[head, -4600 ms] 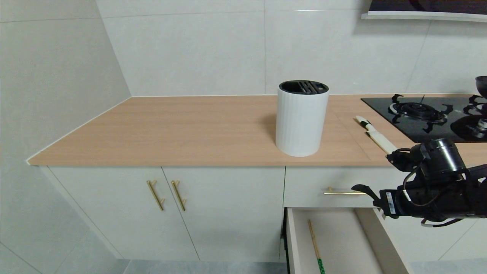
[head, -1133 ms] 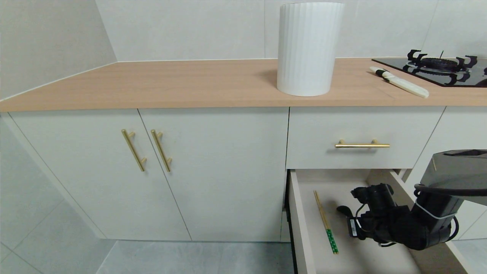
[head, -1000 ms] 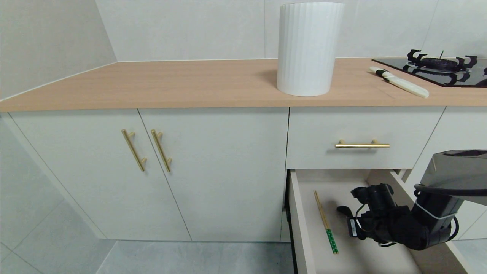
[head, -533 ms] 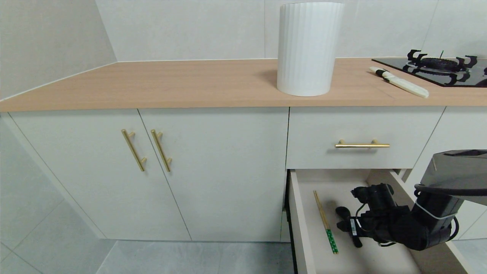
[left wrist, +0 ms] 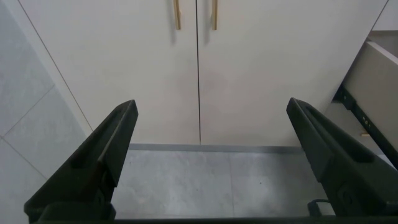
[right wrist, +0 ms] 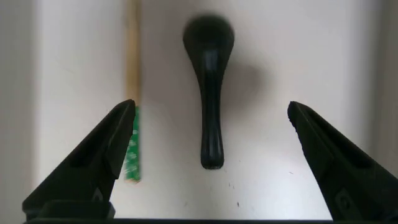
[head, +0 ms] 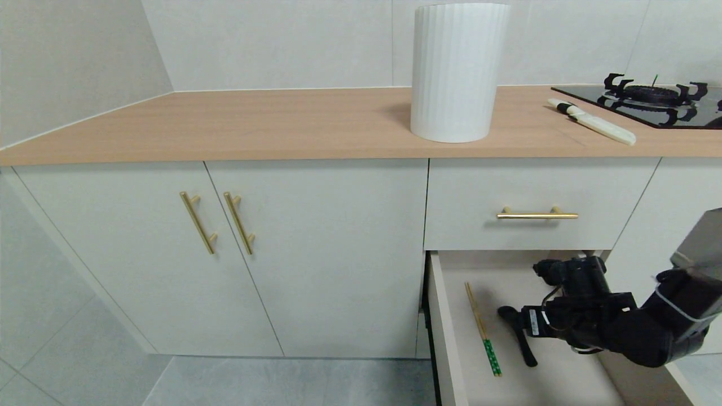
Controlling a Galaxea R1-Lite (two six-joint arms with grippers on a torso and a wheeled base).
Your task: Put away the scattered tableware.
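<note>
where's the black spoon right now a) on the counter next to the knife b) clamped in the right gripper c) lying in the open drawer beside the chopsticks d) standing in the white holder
c: the black spoon lies flat in the drawer beside the chopsticks, with the right gripper open and clear of it.

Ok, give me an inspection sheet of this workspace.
Surface: wooden counter, with an open drawer below it.
Job's things: spoon and chopsticks lie side by side, apart, on the drawer floor; knife lies on the counter beside the white holder.
Clutter: nothing seen.
Grippers: right gripper open over the spoon, holding nothing; left gripper open, empty, facing the cabinet doors.
Cables: thin cable loops at the right wrist.
Surroundings: stove at the counter's right end, tiled wall, tiled floor.
</note>
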